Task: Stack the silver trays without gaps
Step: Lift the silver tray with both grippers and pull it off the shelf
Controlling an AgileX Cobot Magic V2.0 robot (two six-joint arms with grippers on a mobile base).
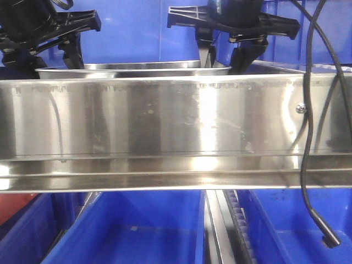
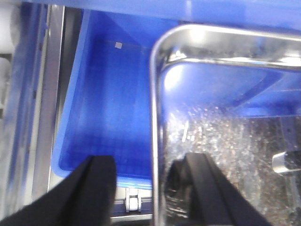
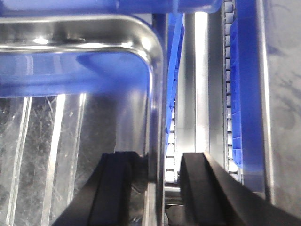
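**Left gripper (image 2: 148,165) and right gripper (image 3: 155,162) straddling silver tray (image 1: 132,70) rims, fingers (image 2: 96,188) spread**

Silver tray is sitting behind the long shelf rail (image 1: 165,115). In the front view only its rolled rim is showing above the rail's top edge. What is carrying it is hidden, and I cannot tell if another tray is nesting inside it.

Left gripper is hanging over the tray's left rim. Its fingers are standing apart, one outside over a blue bin (image 2: 103,103) and one inside over the scratched tray floor. The rim is running between them, clear of the outer finger.

Right gripper is mirroring that at the right rim, fingers (image 3: 115,188) spread. One is sitting inside, close against the tray wall; touching or not, cannot tell. The other is hanging outside over a steel track (image 3: 200,70).

Screw (image 1: 301,108) is sitting near the rail's right end, with a black cable (image 1: 311,137) hanging in front. More blue bins (image 1: 137,231) are lying below the rail.
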